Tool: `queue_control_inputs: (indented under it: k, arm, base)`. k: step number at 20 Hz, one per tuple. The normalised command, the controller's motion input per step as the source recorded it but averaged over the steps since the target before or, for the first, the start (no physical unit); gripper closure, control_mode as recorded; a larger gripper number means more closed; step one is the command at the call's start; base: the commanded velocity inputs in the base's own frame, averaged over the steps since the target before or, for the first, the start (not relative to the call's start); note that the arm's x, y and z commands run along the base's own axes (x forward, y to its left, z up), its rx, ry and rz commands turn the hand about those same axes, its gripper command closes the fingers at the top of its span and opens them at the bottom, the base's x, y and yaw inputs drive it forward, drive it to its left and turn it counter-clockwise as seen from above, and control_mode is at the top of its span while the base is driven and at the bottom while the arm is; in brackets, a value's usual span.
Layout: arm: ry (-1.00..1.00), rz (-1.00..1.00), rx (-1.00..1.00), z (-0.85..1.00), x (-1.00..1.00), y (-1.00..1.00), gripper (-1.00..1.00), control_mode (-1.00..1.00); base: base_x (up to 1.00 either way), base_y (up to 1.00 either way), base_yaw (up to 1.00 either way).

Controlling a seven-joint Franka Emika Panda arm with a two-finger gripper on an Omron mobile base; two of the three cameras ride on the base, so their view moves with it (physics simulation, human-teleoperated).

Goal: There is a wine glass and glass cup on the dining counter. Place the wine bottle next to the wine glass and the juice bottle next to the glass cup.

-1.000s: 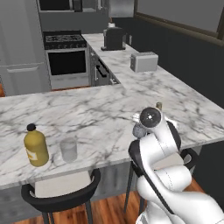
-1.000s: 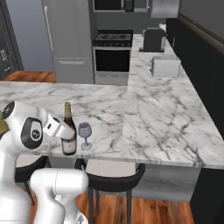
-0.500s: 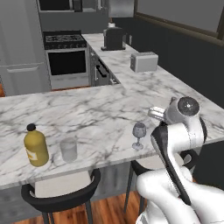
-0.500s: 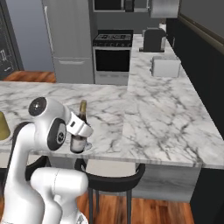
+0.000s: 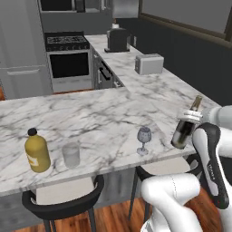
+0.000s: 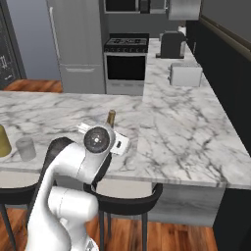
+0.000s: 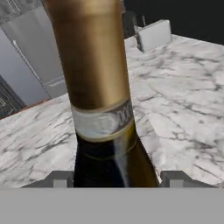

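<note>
Gripper (image 5: 189, 118) clamped on the wine bottle (image 5: 185, 129) at the neck/shoulder, fingers (image 7: 59, 178) on either side of the dark glass in the hand view, pinching it with no gap seen. Bottle tilted, foil top leaning to the far right, base at the near right edge of the dining counter (image 5: 90, 113); can't tell if the base touches the marble or hangs just above it. In the hand view the gold foil neck and a pale band label fill the middle. In the right base view only the foil tip of the bottle (image 6: 111, 117) pokes up behind the arm's wrist.

Wine glass (image 5: 144, 140) upright on the counter, just left of the bottle, near the near edge, apart from it. Looks empty, clear bowl.

Juice bottle (image 5: 37, 151) upright at the near left of the counter, black cap on, yellow contents up to the shoulder. Glass cup (image 5: 71, 155) just right of it, close but not touching, looks empty. Both well apart from the wine glass. In the right base view the cup (image 6: 25, 148) sits at the left edge with a sliver of the yellow bottle (image 6: 4, 141) beside it.

Toaster (image 5: 149, 64) on the far right worktop, darker appliance (image 5: 118, 39) further back. Stove (image 5: 68, 59) and fridge (image 5: 20, 50) at the far wall. Two dark stools (image 5: 63, 199) under the near edge.
</note>
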Motion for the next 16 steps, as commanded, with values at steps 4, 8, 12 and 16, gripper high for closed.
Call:
queue_control_inputs:
  k: [4, 8, 12, 16]
  arm:
    - [-0.29, 0.51, 0.03, -0.04, -0.01, -0.33, 1.00, -1.00]
    - [-0.26, 0.46, 0.00, -0.04, -0.01, -0.24, 1.00, -1.00]
    - [-0.06, 0.38, 0.00, 0.00, 0.03, -0.28, 1.00, -1.00]
    - [0.00, 0.37, 0.00, 0.00, 0.05, -0.24, 1.00, -1.00]
  base:
    - [0.00, 0.00, 0.00]
    - [0.00, 0.00, 0.00]
    - [0.00, 0.00, 0.00]
    - [0.00, 0.00, 0.00]
